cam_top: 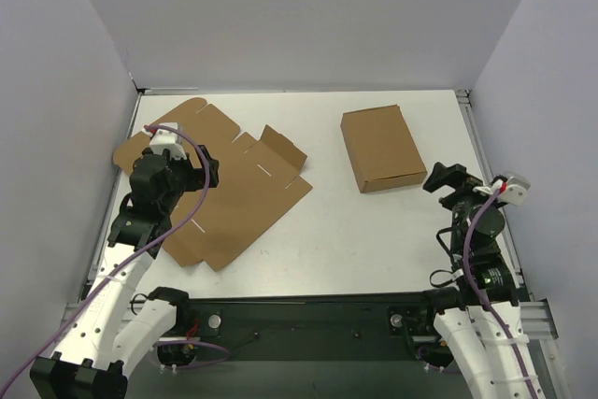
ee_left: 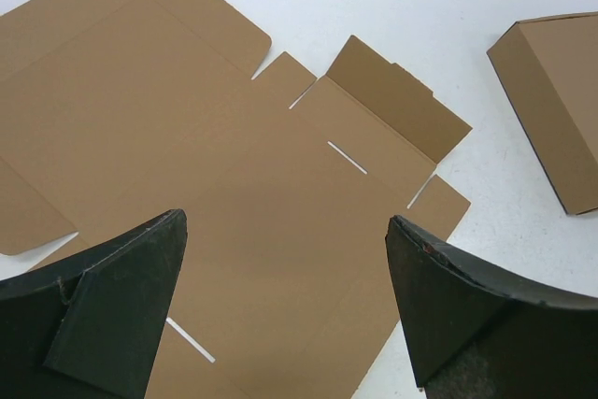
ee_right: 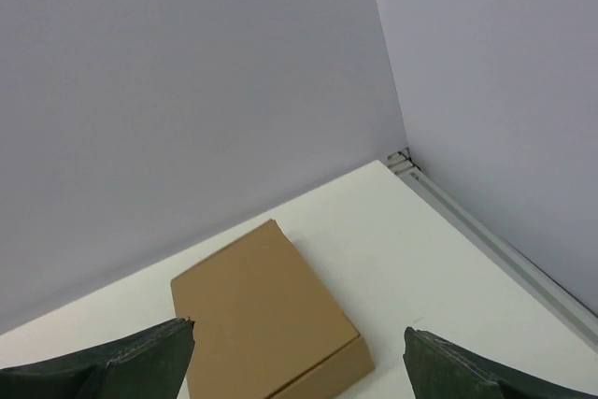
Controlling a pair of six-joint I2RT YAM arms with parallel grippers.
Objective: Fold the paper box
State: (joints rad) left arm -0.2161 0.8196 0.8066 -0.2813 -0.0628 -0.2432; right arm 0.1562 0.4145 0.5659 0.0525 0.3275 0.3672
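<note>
The paper box lies flat and unfolded on the left of the white table, a brown die-cut sheet with flaps, tabs and thin slits. One narrow flap at its right side stands tilted up. My left gripper hovers above the sheet's left middle. In the left wrist view the paper box fills the frame below the open left gripper, which holds nothing. My right gripper stands open and empty at the right, away from the sheet; in the right wrist view the right gripper shows only its two tips.
A tidy closed brown carton sits at the back right, seen also in the wrist views as carton and carton. Grey walls enclose the table on three sides. A metal rail runs along the right edge.
</note>
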